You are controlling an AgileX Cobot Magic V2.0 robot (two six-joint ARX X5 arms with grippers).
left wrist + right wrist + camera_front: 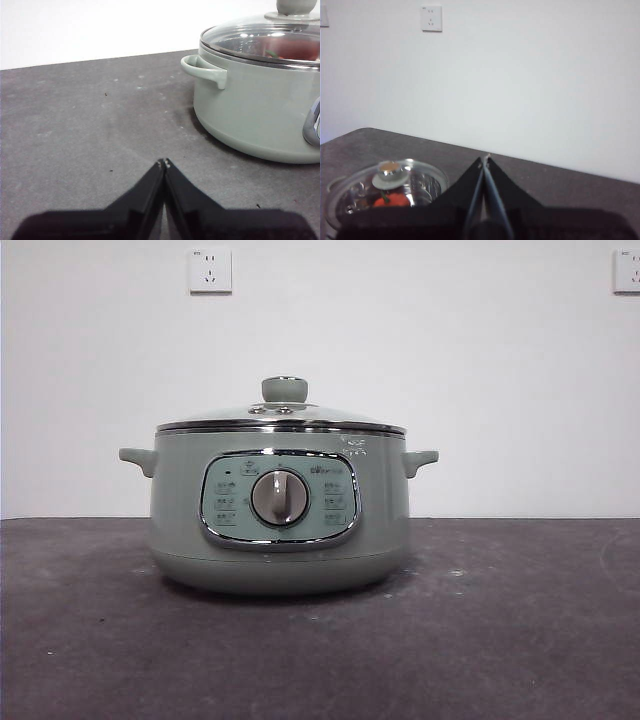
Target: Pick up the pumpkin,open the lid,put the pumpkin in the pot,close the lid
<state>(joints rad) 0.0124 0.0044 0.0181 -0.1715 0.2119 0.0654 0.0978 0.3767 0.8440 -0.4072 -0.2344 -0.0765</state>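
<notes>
The sage-green pot (pixel 280 530) stands in the middle of the dark table, its dial facing the front view. The glass lid (pixel 283 416) with its green knob (pixel 284 389) sits on the pot. The orange-red pumpkin (pixel 392 201) lies inside the pot and shows through the glass; it also shows as a red blur under the lid in the left wrist view (pixel 295 49). My left gripper (pixel 164 162) is shut and empty, low over the table beside the pot (pixel 260 110). My right gripper (pixel 485 159) is shut and empty, raised above and beside the lid (pixel 395 187).
The dark grey table (pixel 520 640) runs to a white wall with two sockets (pixel 210 270). The pot's side handle (pixel 205 71) points toward my left gripper. Neither arm shows in the front view.
</notes>
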